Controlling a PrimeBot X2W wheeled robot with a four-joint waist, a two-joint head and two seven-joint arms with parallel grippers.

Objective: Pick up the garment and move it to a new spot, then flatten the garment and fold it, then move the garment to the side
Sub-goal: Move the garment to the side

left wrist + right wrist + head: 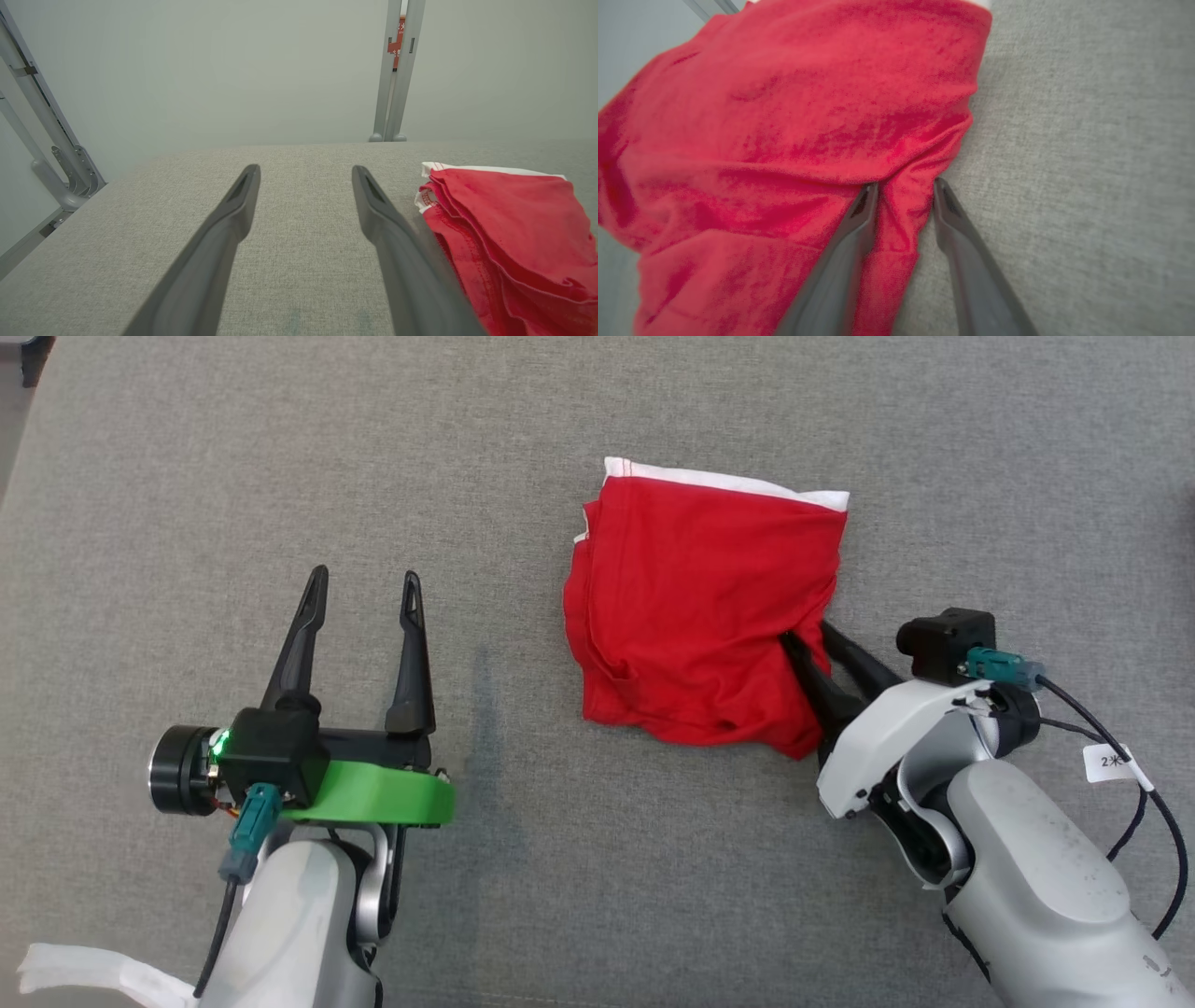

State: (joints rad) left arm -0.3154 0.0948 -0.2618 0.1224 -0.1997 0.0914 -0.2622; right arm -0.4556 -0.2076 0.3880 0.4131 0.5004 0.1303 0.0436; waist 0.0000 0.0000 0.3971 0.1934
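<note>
The garment (700,607) is a red, folded bundle with a white band along its far edge, lying on the grey fabric surface (280,448) right of centre. My right gripper (808,631) is at its near right corner. In the right wrist view the two fingers straddle a raised ridge of the red cloth (784,116), jaws partly closed; I cannot tell whether they pinch it. My left gripper (366,574) stands open over bare surface well left of the garment. The left wrist view has the garment (509,233) just right of that gripper (306,169), apart from it.
A white strip sticks out at the near left from my left arm. Beyond the surface's far edge stand grey metal posts (397,70) and a frame (56,154) before a pale wall. Bare grey surface lies left of and beyond the garment.
</note>
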